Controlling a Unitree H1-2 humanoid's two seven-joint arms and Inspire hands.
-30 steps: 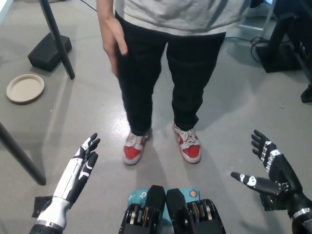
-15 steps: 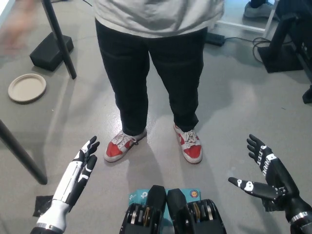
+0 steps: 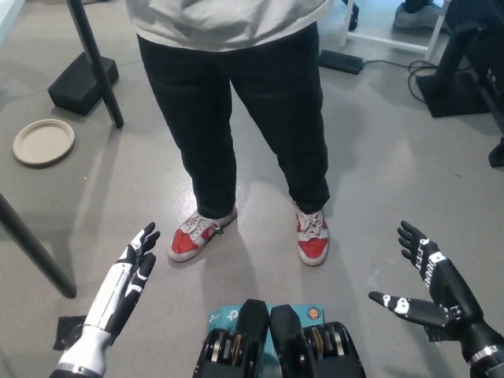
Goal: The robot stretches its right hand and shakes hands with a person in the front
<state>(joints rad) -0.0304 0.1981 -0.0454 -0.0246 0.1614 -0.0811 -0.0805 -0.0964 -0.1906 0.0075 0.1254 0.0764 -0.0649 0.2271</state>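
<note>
Black right hand hangs open, well apart from person.

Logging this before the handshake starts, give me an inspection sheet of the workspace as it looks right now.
Surface: grey floor, bare in front of the robot.
Job's things: person standing ahead, red-and-white shoes; no person's hand in view.
Clutter: beige plate, black block.
Hands: right hand open, low right; left hand open, low left.
Cables: black cable on the floor, upper right.
Surroundings: black stand legs, dark equipment at the right edge.
</note>
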